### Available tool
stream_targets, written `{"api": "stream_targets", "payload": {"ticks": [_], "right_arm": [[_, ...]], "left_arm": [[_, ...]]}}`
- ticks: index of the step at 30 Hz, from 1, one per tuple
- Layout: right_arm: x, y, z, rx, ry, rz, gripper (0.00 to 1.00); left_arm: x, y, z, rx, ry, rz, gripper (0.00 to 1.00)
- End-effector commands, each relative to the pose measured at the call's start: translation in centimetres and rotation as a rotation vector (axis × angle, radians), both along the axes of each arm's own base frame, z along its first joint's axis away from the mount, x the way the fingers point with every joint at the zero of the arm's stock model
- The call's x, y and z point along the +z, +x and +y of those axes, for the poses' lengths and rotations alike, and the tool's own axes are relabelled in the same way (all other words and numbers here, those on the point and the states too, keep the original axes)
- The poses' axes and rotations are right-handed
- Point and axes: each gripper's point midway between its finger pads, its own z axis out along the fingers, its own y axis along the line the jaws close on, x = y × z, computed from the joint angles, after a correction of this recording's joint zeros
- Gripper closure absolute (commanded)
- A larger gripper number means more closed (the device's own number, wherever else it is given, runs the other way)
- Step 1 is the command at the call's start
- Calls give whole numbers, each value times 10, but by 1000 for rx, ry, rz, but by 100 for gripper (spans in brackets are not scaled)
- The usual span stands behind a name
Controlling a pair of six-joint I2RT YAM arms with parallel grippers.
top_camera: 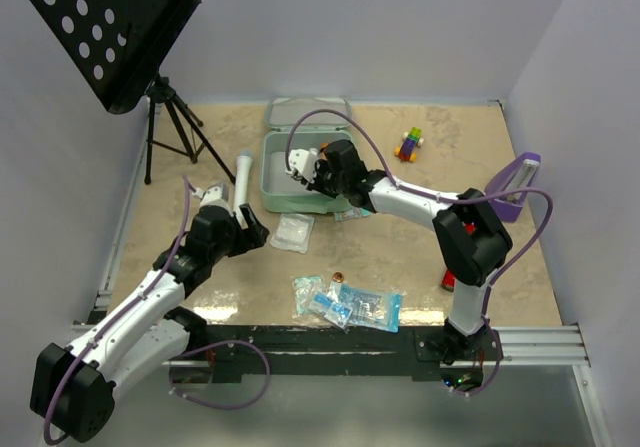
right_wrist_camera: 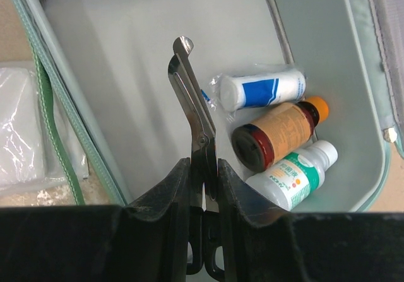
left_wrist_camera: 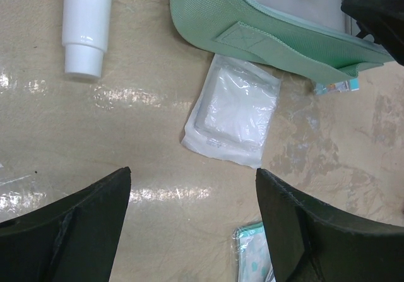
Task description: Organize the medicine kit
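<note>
The mint-green medicine kit [top_camera: 268,173] lies open at mid-table, its lid [top_camera: 310,113] folded back. My right gripper [top_camera: 303,171] is inside it, shut on a pair of metal scissors [right_wrist_camera: 192,99] held blades forward above the kit's bare floor [right_wrist_camera: 126,74]. A bandage roll [right_wrist_camera: 262,89], a brown bottle [right_wrist_camera: 278,134] and a white green-labelled bottle [right_wrist_camera: 297,175] lie in the kit's right corner. My left gripper [top_camera: 255,229] is open and empty over the table [left_wrist_camera: 192,181], short of a white gauze packet [left_wrist_camera: 233,111] beside the kit [left_wrist_camera: 278,36].
A white tube [top_camera: 243,177] lies left of the kit. Blue-white packets [top_camera: 350,305] and a coin [top_camera: 338,277] lie at the front. A music stand [top_camera: 110,27] stands back left, a purple wedge [top_camera: 520,182] right, toy blocks [top_camera: 408,144] behind, a red item [top_camera: 449,281] near my right arm.
</note>
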Motion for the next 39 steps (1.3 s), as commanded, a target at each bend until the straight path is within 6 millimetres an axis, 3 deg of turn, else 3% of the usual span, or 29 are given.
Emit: {"api": "stream_targets", "payload": {"ticks": [1, 8, 18, 22, 26, 33, 35, 39], "right_arm": [[-7, -3, -10, -13, -40, -3, 100], [-9, -2, -18, -69, -58, 15, 99], [25, 0, -22, -146, 28, -31, 49], [44, -2, -22, -166, 72, -55, 35], [78, -4, -11, -199, 209, -82, 33], [125, -43, 13, -358, 602, -21, 45], [121, -50, 16, -466, 702, 101, 46], [70, -87, 36, -553, 651, 287, 46]], "left_arm": [[9, 7, -4, 2, -34, -39, 16], [8, 6, -5, -4, -32, -34, 16], [9, 7, -6, -11, -36, -34, 15], [10, 7, -7, -10, -40, -34, 15], [15, 9, -7, -7, -42, -42, 15], [32, 15, 0, 26, -12, -72, 15], [37, 16, 2, 34, -7, -79, 15], [41, 19, 4, 43, 3, -85, 15]]}}
